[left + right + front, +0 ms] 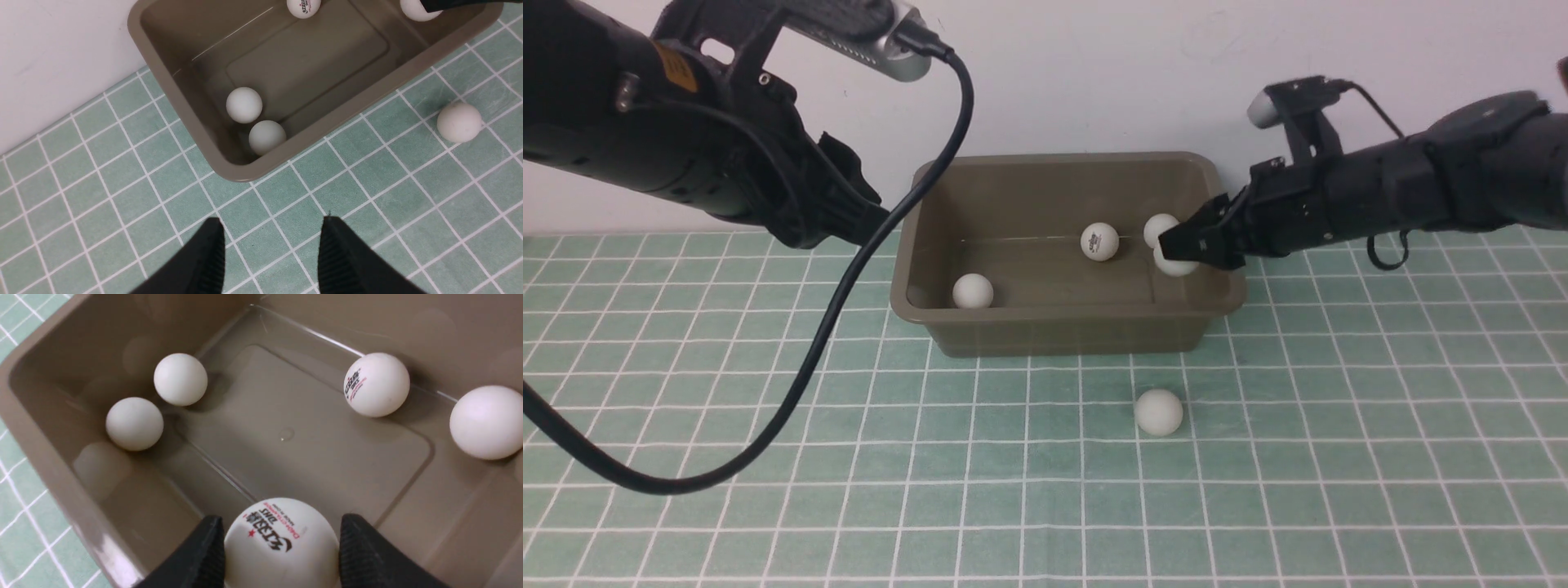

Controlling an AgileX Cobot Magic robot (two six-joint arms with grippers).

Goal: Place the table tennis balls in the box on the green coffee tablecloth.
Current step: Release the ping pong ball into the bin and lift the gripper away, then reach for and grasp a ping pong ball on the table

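Pale mint-green cloth with white gridlines (pixel 1029 465) is lying beneath. The black right pincer (pixel 282 539) is gripping a white plastic ball (pixel 282 549) inside the rectangular olive-brown plastic tub (pixel 1062 331). Beyond it, four white balls (pixel 180 379) are resting inside, one ball (pixel 1159 412) outside; the black left pincer (pixel 271 230) is hanging open.

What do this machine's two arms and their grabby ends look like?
Both arms are black, with rounded, tube-like sections. The left gripper and right gripper each have two dark, blunt fingers. A silvery-grey rounded housing sits on a black bracket above each. A thick black cable loops from the left one; a thinner one leaves the right. The left arm also shows a small orange-brown patch.
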